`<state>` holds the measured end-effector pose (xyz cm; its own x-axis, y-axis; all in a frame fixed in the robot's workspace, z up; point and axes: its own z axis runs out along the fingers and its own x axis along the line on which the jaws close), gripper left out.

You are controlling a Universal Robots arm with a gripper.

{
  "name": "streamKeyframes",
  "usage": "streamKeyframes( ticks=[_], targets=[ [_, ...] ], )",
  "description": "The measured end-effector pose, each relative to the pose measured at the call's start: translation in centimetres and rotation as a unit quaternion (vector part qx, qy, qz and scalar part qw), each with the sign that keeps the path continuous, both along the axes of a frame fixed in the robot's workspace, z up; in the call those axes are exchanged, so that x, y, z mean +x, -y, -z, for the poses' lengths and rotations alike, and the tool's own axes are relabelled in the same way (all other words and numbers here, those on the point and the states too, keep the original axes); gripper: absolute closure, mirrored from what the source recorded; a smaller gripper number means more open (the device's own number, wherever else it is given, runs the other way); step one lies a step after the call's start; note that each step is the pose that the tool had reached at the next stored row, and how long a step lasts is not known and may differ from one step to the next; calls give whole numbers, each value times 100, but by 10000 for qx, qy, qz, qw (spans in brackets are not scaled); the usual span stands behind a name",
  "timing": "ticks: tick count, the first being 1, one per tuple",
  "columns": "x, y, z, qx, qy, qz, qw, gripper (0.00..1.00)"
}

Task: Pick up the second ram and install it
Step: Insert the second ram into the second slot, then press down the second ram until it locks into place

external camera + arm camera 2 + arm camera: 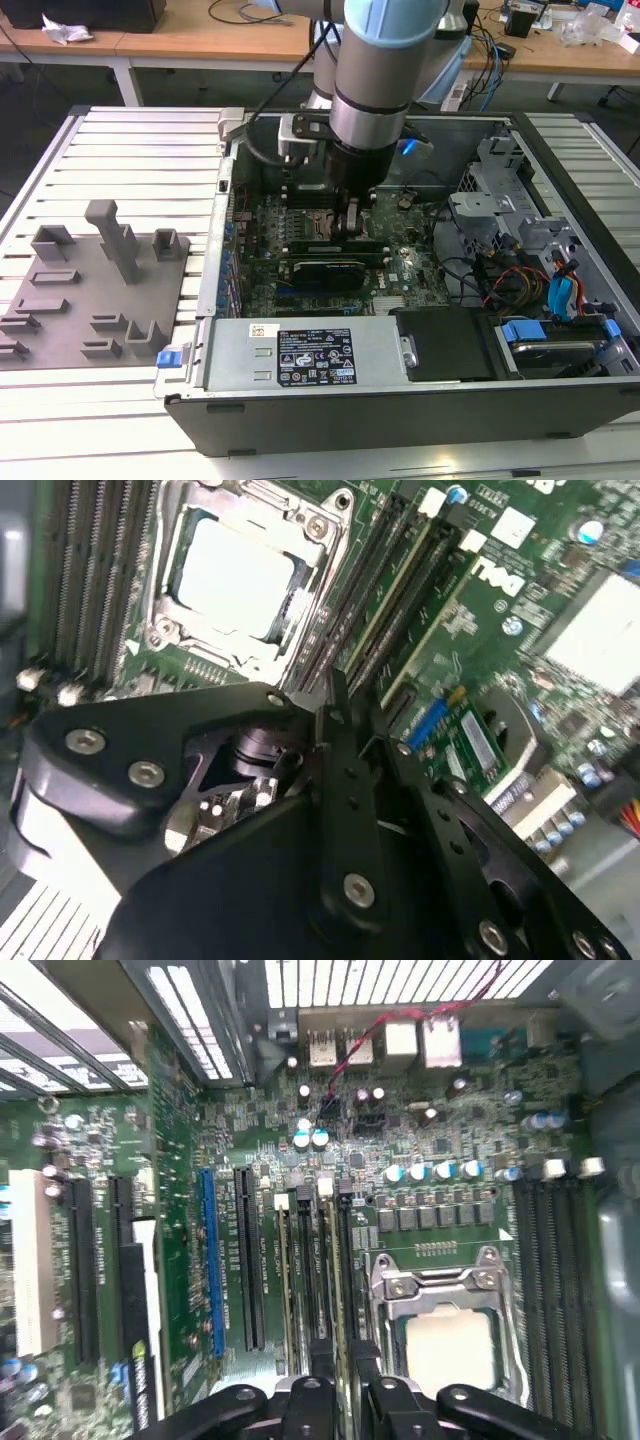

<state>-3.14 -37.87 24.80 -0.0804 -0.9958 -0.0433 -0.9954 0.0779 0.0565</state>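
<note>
My gripper (350,222) reaches down into the open computer case, onto the bank of black memory slots (305,1260) beside the square silver processor (450,1345). In the first wrist view the two black fingers (312,1400) stand close together over one slot. The second ram (343,1290) runs edge-on as a thin dark strip from between them along that slot, upright and down at slot level. In the second wrist view the fingertips (338,695) meet the near end of the slots (385,590) next to the processor (235,575).
A grey holder tray (95,290) with bare pockets lies on the slatted table at the exterior view's left. Inside the case are a black-covered card (325,270), the power supply (310,360), drive cages and cables (520,280). Another slot bank (560,1280) lies beyond the processor.
</note>
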Motion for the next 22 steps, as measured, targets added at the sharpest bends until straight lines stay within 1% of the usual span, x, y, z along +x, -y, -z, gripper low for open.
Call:
streamKeyframes(
  ticks=[1,2,3,4,5,13,15,16,17,18,19,20,22],
  targets=[
    [0,-14,-61,-7,0,0,10000,78],
    [0,-24,-106,-13,0,0,10000,78],
    [0,-44,-183,-33,0,-1,10000,87],
    [1,-61,-266,-59,-1,-1,10000,89],
    [1,-62,-298,-60,0,-2,10000,89],
    [6,-62,-306,-60,0,-1,10000,89],
    [98,-63,-297,-62,-5,0,10000,89],
    [201,-63,-273,-64,-21,-1,10000,89],
    [323,-66,-229,-70,-37,-1,10000,89],
    [430,-69,-178,-73,-44,-1,10000,89],
    [503,-70,-121,-72,-46,-2,10000,89],
    [522,-69,-77,-72,-46,-1,10000,89],
    [523,-66,23,-73,-45,-1,10000,89]
  ],
)
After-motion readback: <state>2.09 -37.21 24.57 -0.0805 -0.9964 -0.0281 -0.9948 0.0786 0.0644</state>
